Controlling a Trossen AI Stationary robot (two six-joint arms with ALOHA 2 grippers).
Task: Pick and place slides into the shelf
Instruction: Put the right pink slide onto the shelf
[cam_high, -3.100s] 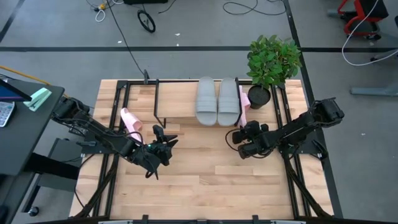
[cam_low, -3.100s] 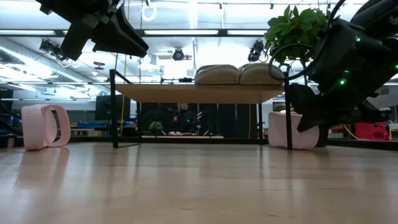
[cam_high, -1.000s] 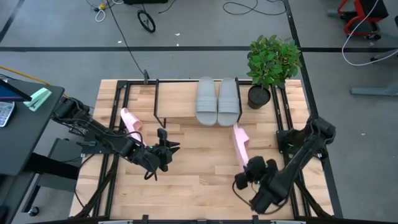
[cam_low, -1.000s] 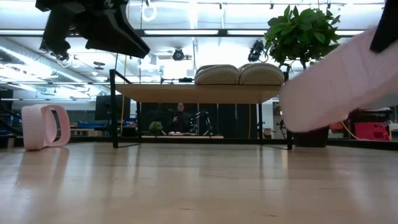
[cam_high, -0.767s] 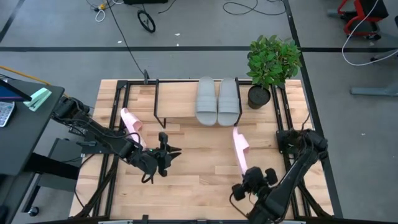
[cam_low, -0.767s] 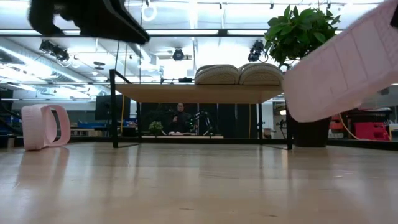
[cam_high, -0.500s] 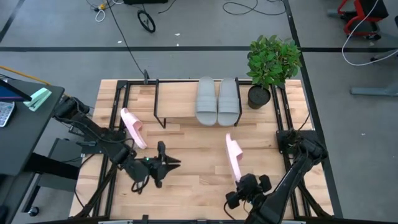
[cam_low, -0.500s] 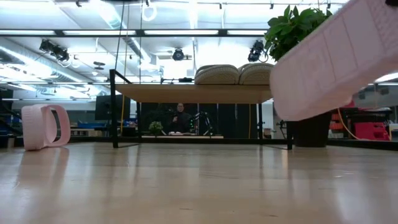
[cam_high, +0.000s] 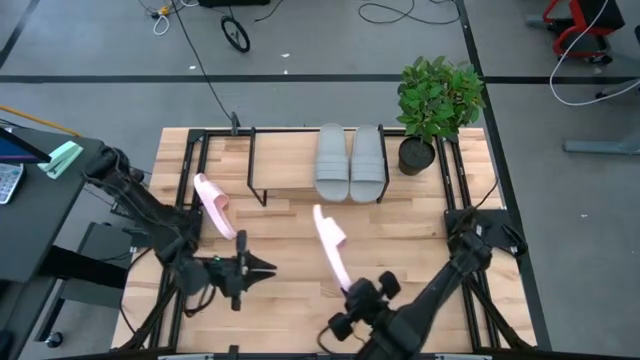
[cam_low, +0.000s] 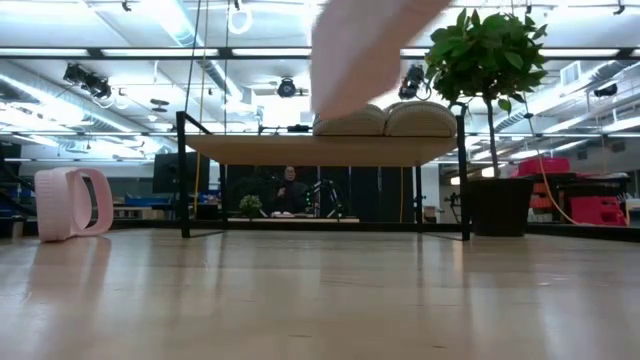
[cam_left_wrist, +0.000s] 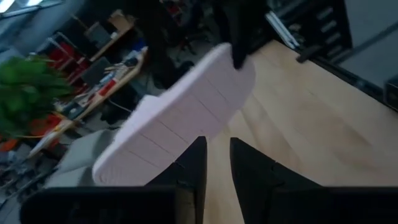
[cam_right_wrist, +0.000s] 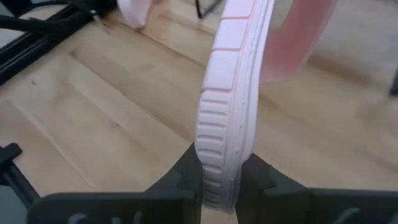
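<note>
From above, a pink slide (cam_high: 331, 245) is seen held on edge over the middle of the desk (cam_high: 300, 300), short of the shelf (cam_high: 290, 172), where the grey pair (cam_high: 350, 162) already lies. It is pinched at its near end by the right gripper (cam_high: 352, 297), with the right arm stretched low across the front of the desk. The left gripper (cam_high: 262, 266) is moving at front left, pointing toward the slide; the second pink slide (cam_high: 213, 204) rests on edge just left of the shelf.

At desk level, the carried slide (cam_low: 362, 50) is seen raised above the shelf board (cam_low: 320, 149); that height is judged enough to clear the grey pair (cam_low: 384, 119), so it should be swung to a free stretch of board and laid flat.

On the left wrist view, the jaws are shown narrow with nothing between them, the slide (cam_left_wrist: 180, 118) well beyond.

On the right wrist view, the jaws are closed on the slide's sole edge (cam_right_wrist: 224, 118); a thin grip, so a slow carry is advised.
</note>
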